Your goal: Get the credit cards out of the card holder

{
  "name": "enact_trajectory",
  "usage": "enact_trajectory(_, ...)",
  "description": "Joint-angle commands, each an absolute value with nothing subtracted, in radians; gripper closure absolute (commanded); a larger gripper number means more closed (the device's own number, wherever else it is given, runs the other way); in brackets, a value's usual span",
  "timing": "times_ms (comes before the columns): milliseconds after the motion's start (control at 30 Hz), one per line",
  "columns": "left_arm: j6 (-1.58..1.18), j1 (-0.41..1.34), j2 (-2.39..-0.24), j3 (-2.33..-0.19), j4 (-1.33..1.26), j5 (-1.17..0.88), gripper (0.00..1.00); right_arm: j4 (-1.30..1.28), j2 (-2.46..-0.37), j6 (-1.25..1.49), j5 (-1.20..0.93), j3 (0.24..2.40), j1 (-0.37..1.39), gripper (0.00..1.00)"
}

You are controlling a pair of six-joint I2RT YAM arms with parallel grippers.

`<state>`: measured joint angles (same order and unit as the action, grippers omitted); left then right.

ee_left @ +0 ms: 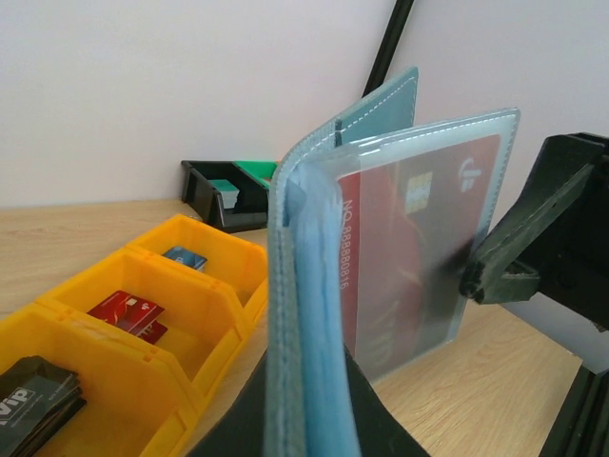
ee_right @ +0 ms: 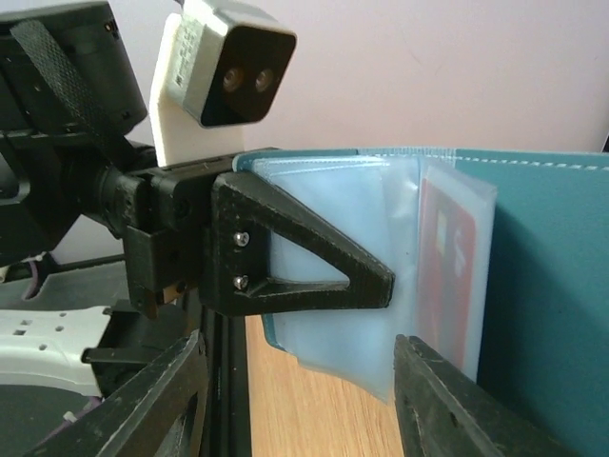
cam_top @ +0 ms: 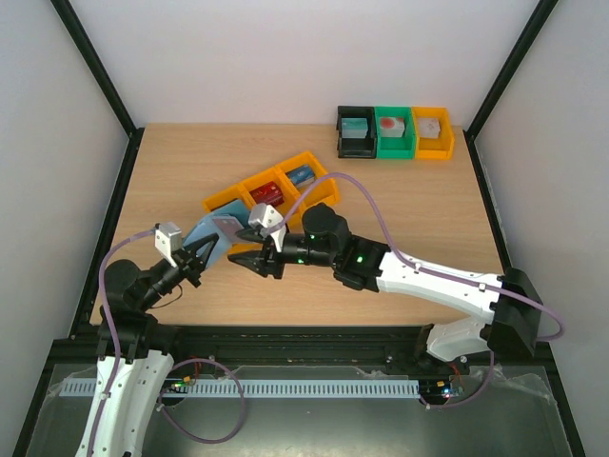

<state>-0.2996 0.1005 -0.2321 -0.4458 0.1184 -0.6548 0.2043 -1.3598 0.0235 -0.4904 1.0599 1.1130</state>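
L gripper clenched on card holder base. Red credit card sits in holder's clear sleeve. R gripper released, jaws beside sleeve. Risk: pinches sleeve w/ card, yanks holder from L grip.

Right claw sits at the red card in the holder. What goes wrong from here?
1. The right claw is beside the clear sleeve, not just the red card; closing may pinch both, so the card likely won't slide out.
2. The left claw clamps the card holder by one end only; a pull may twist it or tug it loose.
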Motion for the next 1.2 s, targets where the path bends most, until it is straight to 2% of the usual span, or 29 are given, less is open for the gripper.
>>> enact_trajectory(0, -0.297, 0.095, -0.225, -0.439, 0.085, -0.668, 0.98, 0.205, -1.276, 0.001, -0.502, 1.065, 1.111, 0.47)
enact_trajectory(233, -0.28, 0.097, -0.225, -0.431, 0.074, -0.696, 0.98, 0.131, -1.201, -0.011, -0.41, 1.062, 1.08, 0.5)
enact_trajectory(533, -0.245, 0.097, -0.221, -0.421, 0.03, -0.79, 0.98, 0.05, -1.281, -0.033, -0.417, 1.137, 1.071, 0.75)
enact_trajectory(767, -0.215, 0.097, -0.203, -0.418, 0.036, -0.834, 0.98, 0.084, -1.28, -0.005, -0.461, 1.115, 1.068, 0.86)
enact_trajectory(1000, -0.225, 0.098, -0.212, -0.412, -0.001, -0.832, 0.98, 0.18, -1.37, 0.09, -0.53, 1.122, 1.071, 0.82)
enact_trajectory(1167, -0.264, 0.098, -0.206, -0.401, -0.018, -0.807, 0.98, 0.24, -1.403, 0.133, -0.573, 1.134, 1.091, 0.62)
